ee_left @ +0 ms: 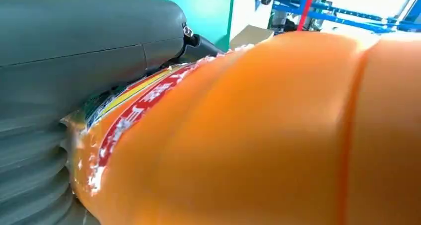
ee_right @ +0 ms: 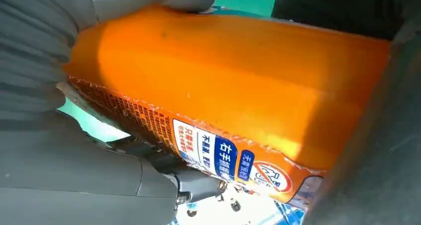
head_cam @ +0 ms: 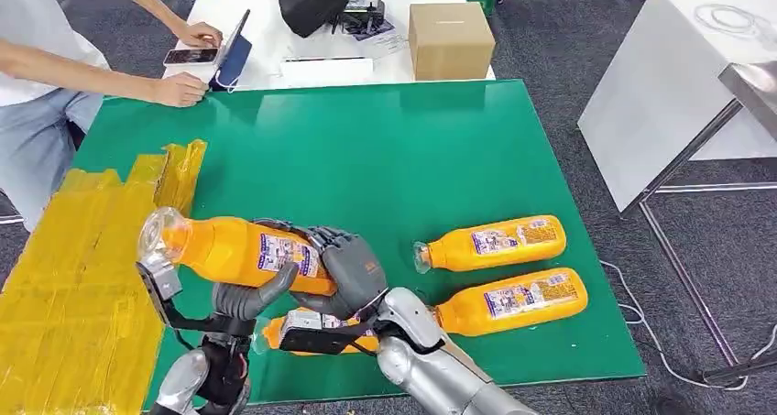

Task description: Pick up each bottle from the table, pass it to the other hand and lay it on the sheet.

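An orange juice bottle hangs above the green table's front left, its clear cap end pointing to the yellow sheet. My left hand grips it from below and my right hand wraps its base end. The left wrist view shows the bottle close up against my left hand. In the right wrist view, its label faces the camera with my right hand around it. Another bottle lies partly hidden under my arms. Two more bottles lie at the front right.
A person stands at the back left, hands by a phone on a white table that also holds a cardboard box and a black bag. Another white table with metal legs stands to the right.
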`<control>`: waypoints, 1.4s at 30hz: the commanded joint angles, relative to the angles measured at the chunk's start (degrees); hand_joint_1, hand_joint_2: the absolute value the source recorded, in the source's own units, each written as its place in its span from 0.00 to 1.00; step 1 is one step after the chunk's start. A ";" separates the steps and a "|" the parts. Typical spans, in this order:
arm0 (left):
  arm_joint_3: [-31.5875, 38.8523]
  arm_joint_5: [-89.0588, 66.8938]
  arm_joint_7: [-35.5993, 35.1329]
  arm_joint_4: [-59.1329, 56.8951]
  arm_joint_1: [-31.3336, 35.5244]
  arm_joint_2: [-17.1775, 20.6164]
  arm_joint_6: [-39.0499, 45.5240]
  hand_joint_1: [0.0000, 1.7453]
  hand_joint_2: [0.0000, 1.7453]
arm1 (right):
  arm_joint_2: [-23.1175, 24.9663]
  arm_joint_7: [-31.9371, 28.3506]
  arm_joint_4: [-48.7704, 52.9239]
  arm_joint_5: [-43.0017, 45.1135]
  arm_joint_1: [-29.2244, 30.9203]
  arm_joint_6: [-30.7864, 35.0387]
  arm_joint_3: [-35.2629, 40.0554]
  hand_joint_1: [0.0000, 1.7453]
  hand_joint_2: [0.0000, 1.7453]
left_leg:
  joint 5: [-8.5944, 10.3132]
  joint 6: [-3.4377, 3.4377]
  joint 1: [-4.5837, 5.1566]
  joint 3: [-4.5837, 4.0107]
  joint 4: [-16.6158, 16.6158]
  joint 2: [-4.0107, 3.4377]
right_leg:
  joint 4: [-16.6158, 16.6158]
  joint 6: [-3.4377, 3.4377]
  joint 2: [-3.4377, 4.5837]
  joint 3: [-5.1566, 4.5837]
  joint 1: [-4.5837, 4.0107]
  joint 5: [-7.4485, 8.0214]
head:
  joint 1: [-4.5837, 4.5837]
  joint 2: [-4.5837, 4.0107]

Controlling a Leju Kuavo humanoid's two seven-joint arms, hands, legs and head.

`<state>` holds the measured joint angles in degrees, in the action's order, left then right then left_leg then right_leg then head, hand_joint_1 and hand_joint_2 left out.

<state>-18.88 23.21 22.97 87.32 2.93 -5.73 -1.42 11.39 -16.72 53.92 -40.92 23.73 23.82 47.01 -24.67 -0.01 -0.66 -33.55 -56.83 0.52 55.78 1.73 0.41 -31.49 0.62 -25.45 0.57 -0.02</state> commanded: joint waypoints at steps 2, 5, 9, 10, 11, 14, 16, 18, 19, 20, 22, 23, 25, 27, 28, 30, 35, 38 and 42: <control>1.34 0.12 0.01 -0.37 3.27 -0.91 0.41 1.00 1.00 | -1.17 -0.76 -1.84 -0.47 0.06 -1.11 4.62 1.00 1.00 | -0.03 0.03 -0.02 0.12 0.02 0.10 | -0.06 -0.03 -0.16 0.19 -0.04 -0.06 | 0.02 0.00; 1.34 0.12 0.01 -0.37 3.27 -0.91 0.41 1.00 1.00 | -1.17 -0.76 -1.84 -0.47 0.06 -1.11 4.62 1.00 1.00 | -0.06 0.03 -0.03 0.18 0.01 0.11 | -0.07 -0.04 -0.18 0.27 -0.05 -0.09 | 0.02 0.00; 1.34 0.12 0.01 -0.37 3.27 -0.91 0.41 1.00 1.00 | -1.17 -0.76 -1.84 -0.47 0.06 -1.11 4.62 1.00 1.00 | -0.01 0.01 -0.02 0.06 0.02 0.08 | -0.05 -0.03 -0.12 0.12 -0.03 -0.03 | 0.02 0.00; 1.34 0.12 0.01 -0.37 3.27 -0.91 0.41 1.00 1.00 | -1.17 -0.76 -1.84 -0.47 0.06 -1.11 4.62 1.00 1.00 | -0.05 0.01 -0.04 0.17 0.01 0.11 | -0.07 -0.06 -0.17 0.25 -0.06 -0.08 | 0.02 0.00; 1.44 0.22 0.38 -0.16 3.21 -1.06 0.79 1.00 1.00 | -1.12 -0.92 -1.83 -0.26 0.04 -0.79 4.48 1.00 1.00 | -0.03 0.01 -0.02 0.12 0.02 0.10 | -0.06 -0.04 -0.15 0.19 -0.04 -0.06 | 0.02 0.00; 1.78 -0.46 1.69 0.56 3.10 -1.06 2.34 1.00 1.00 | -1.10 -1.87 -0.41 1.35 -0.63 0.89 3.13 0.37 1.00 | -0.03 0.02 -0.02 0.11 0.02 0.10 | -0.06 -0.04 -0.16 0.18 -0.04 -0.05 | 0.02 0.00; 2.06 -3.88 3.83 1.23 3.11 -0.59 5.66 1.00 1.00 | -1.56 -3.43 2.64 3.20 -1.90 3.07 1.36 0.00 1.00 | -0.05 0.02 -0.03 0.13 0.01 0.12 | -0.06 -0.05 -0.19 0.21 -0.05 -0.08 | 0.02 0.00; 2.58 -7.58 5.76 1.72 3.41 0.27 9.66 1.00 1.00 | -2.87 -5.12 7.95 7.33 -3.49 2.73 -0.88 0.00 1.00 | -0.06 0.03 -0.03 0.15 0.00 0.13 | -0.06 -0.05 -0.21 0.25 -0.06 -0.09 | 0.02 0.00; 3.34 -11.44 7.62 1.65 3.75 0.87 13.84 1.00 1.00 | -3.76 -5.84 12.12 9.83 -4.64 2.42 -2.46 0.00 1.00 | -0.03 0.02 -0.02 0.07 0.00 0.15 | -0.04 -0.04 -0.21 0.16 -0.04 -0.07 | 0.00 0.00; 4.42 -16.84 9.98 1.25 4.15 1.25 19.53 1.00 1.00 | -4.16 -6.74 15.34 12.73 -5.64 1.43 -3.88 0.00 1.00 | -0.09 0.03 -0.04 0.19 -0.02 0.16 | -0.06 -0.05 -0.24 0.30 -0.06 -0.12 | 0.02 0.00; 5.72 -21.84 11.17 -0.19 5.08 2.27 24.11 1.00 1.00 | -5.46 -7.92 21.95 16.31 -7.64 -0.21 -6.01 0.00 1.00 | -0.06 0.02 -0.01 0.08 -0.04 0.21 | 0.01 -0.06 -0.27 0.19 -0.03 -0.12 | 0.04 0.00; 5.83 -22.13 11.05 -0.60 5.22 2.61 23.98 1.00 1.00 | -5.79 -8.06 23.69 16.32 -8.17 -0.06 -6.43 0.00 1.00 | 0.00 0.01 -0.01 -0.03 -0.01 0.15 | -0.02 -0.03 -0.17 0.05 -0.03 -0.03 | -0.04 0.00; 6.31 -27.64 10.85 -1.96 5.11 3.33 26.31 1.00 1.00 | -7.44 -8.90 29.78 15.54 -10.32 0.67 -7.52 0.00 1.00 | 0.00 0.01 0.04 0.04 0.04 0.12 | -0.01 -0.04 -0.15 0.08 0.02 -0.05 | 0.04 0.00; 6.76 -32.65 10.92 -3.13 4.91 3.63 29.77 1.00 1.00 | -8.78 -9.08 34.31 19.19 -12.11 -2.30 -8.60 0.00 1.00 | -0.02 0.03 -0.01 0.12 0.03 0.25 | -0.07 -0.04 -0.31 0.23 -0.03 -0.09 | 0.00 0.00; 6.83 -34.31 10.88 -3.50 4.96 3.82 30.83 1.00 1.00 | -8.98 -9.25 35.13 20.28 -12.50 -3.13 -8.95 0.00 1.00 | 0.02 0.04 0.04 0.04 0.04 0.33 | -0.05 -0.02 -0.31 0.13 0.03 -0.07 | 0.00 0.00; 6.79 -41.67 9.29 -5.30 5.54 4.95 34.23 1.00 1.00 | -9.44 -9.97 37.04 23.78 -13.48 -5.89 -10.04 0.00 1.00 | -0.04 0.05 0.01 0.12 0.04 0.17 | -0.08 -0.02 -0.17 0.21 -0.01 -0.07 | 0.00 0.00; 8.46 -64.80 1.96 -11.18 7.71 7.38 41.42 1.00 1.00 | -10.81 -11.25 41.77 28.88 -16.48 -9.88 -13.09 0.00 1.00 | -0.01 0.02 0.01 0.18 0.08 0.30 | -0.11 -0.05 -0.32 0.30 -0.01 -0.10 | 0.00 0.00; 15.10 -87.57 -3.60 -13.77 8.60 6.87 41.42 1.00 1.00 | -11.66 -12.21 44.97 29.45 -18.48 -9.79 -15.03 0.00 1.00 | 0.01 0.02 0.02 0.10 0.07 0.19 | -0.09 -0.04 -0.19 0.17 0.00 -0.04 | 0.02 0.00; 14.87 -108.40 -15.09 -24.87 11.83 13.12 41.42 1.00 1.00 | -11.73 -12.80 47.89 29.78 -19.71 -9.41 -16.40 0.00 1.00 | 0.00 0.01 0.03 0.15 0.10 0.09 | -0.08 -0.05 -0.11 0.18 0.02 -0.04 | 0.00 0.00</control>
<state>-8.99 -62.55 19.82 81.41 7.87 0.00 39.71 3.04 -28.77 93.31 -11.85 6.89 14.36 35.14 -24.67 -0.01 -0.65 -33.58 -56.83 0.56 55.77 1.72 0.40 -31.51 0.63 -25.45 0.57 -0.02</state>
